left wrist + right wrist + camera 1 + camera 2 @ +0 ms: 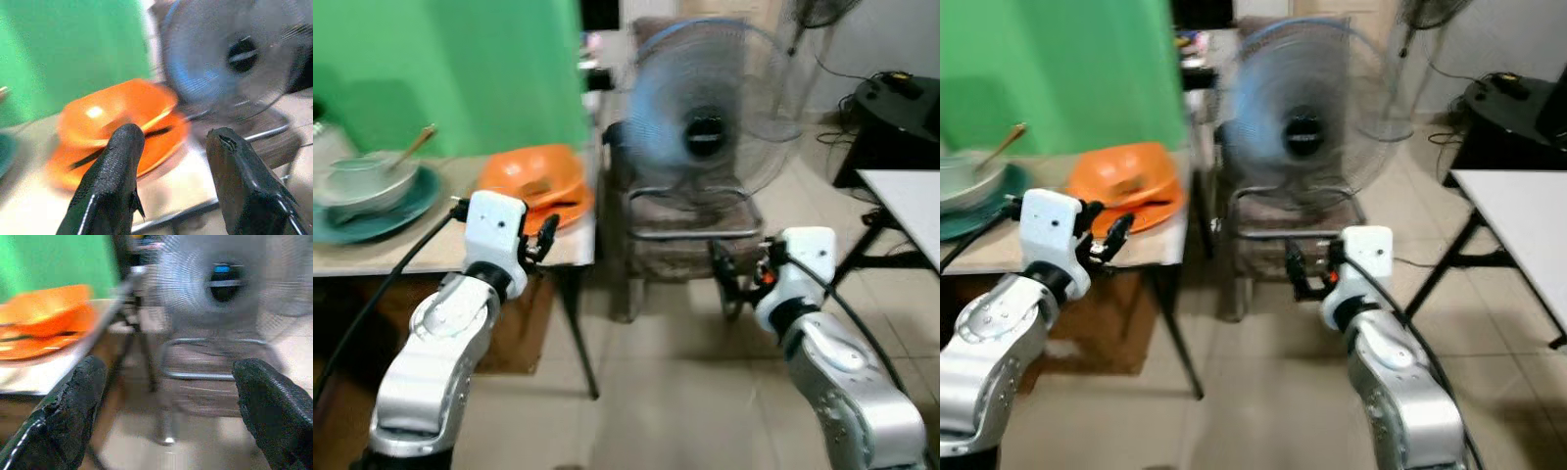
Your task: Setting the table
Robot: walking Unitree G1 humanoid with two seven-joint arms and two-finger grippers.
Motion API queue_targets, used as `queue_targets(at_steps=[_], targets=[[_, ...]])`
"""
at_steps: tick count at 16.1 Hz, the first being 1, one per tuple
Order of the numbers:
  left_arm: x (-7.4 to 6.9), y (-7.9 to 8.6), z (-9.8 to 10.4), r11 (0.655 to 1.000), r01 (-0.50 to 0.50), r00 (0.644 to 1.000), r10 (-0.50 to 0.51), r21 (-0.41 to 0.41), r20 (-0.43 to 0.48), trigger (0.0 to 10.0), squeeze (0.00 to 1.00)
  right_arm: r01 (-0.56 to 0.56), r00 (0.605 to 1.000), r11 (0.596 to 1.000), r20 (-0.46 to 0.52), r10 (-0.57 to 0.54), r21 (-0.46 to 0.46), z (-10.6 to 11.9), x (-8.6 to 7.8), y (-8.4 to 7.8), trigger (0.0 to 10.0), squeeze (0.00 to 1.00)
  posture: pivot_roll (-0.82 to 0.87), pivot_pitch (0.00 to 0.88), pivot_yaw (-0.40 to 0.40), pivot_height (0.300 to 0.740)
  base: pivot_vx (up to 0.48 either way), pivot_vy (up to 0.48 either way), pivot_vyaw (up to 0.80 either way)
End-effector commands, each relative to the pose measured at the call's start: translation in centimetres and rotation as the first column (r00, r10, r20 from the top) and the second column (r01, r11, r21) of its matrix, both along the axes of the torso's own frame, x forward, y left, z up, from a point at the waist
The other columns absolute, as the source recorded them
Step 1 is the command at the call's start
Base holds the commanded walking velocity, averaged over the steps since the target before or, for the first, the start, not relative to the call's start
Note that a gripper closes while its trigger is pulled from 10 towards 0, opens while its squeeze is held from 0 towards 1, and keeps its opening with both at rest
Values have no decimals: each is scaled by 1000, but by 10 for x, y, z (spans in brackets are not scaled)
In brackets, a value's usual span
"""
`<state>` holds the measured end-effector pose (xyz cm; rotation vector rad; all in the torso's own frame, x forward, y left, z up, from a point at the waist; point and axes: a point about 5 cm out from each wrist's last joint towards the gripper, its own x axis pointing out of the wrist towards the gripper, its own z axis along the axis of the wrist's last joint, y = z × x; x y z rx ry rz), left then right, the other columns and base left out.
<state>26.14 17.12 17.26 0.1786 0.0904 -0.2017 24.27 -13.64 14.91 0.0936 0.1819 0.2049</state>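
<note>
Robot faces the table corner, both grippers spread and empty.

Biggest thing here is the fan [705,117] on a chair [690,235], tiled floor beneath; left of it the table [431,250] against a green wall. Near its corner, the orange bowl [530,174] sits on an orange plate [570,208] – looks light, stiff, slick plastic, best pinched at the rim. Left gripper [540,242] hovers just before it, right gripper [736,269] out toward the chair.
</note>
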Motion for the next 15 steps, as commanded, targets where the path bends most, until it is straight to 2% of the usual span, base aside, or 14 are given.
queue_targets(at_steps=[1, 7, 15], targets=[[1, -2, 2, 1000, 1, 1000, -1, -3, 13, 10000, 0, -5, 1000, 1000, 8, 5, -6, 3, 1, -2, 10000, 0, 58, 0, 44, 740, 0, 0, 0], [10, 3, 4, 1000, -14, 1000, 14, 23, 6, 10000, 0, -37, 999, 999, 22, 37, -27, 3, 2, 1, 10000, 0, 51, 0, 61, 740, 0, 0, 0], [12, -2, 5, 1000, 0, 1000, 0, -7, 12, 10000, 0, -21, 999, 1000, 37, 21, 1, 7, 9, -2, 10000, 0, 62, 0, 52, 740, 0, 0, 0]])
